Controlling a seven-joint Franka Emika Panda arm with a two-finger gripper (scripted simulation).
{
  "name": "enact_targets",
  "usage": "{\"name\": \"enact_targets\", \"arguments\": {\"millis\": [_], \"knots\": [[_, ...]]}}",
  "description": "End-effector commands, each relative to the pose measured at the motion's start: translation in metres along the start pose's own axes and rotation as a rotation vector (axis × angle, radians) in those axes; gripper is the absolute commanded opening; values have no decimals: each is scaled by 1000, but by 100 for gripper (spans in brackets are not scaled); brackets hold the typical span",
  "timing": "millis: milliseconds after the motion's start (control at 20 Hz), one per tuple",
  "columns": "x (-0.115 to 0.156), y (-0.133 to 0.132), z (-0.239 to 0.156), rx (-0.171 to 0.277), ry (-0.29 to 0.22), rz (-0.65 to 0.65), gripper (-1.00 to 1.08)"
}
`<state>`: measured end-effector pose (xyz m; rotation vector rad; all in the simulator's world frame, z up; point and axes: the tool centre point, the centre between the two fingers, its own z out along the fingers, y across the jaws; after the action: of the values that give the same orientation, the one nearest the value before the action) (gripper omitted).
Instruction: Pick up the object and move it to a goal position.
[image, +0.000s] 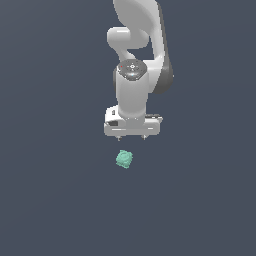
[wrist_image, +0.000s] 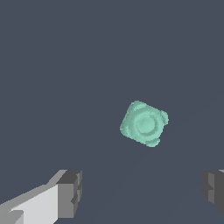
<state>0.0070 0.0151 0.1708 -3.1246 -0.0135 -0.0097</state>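
No text, label, brand, number or sign can be read in either view. The arm carries only a round dark cap with a faint pale pattern and a tiny red dot, too small to make out as lettering. The teal object shows moulded rings and bumps, no characters. The surface is plain dark grey-blue from edge to edge, unmarked.
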Motion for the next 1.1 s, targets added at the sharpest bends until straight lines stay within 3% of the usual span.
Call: {"name": "enact_targets", "arguments": {"millis": [0, 550, 1050], "knots": [[0, 0, 0, 0, 0, 0, 100], [2, -8, -11, -27, 26, -49, 100], [7, -2, 3, -21, 20, 27, 100]]}}
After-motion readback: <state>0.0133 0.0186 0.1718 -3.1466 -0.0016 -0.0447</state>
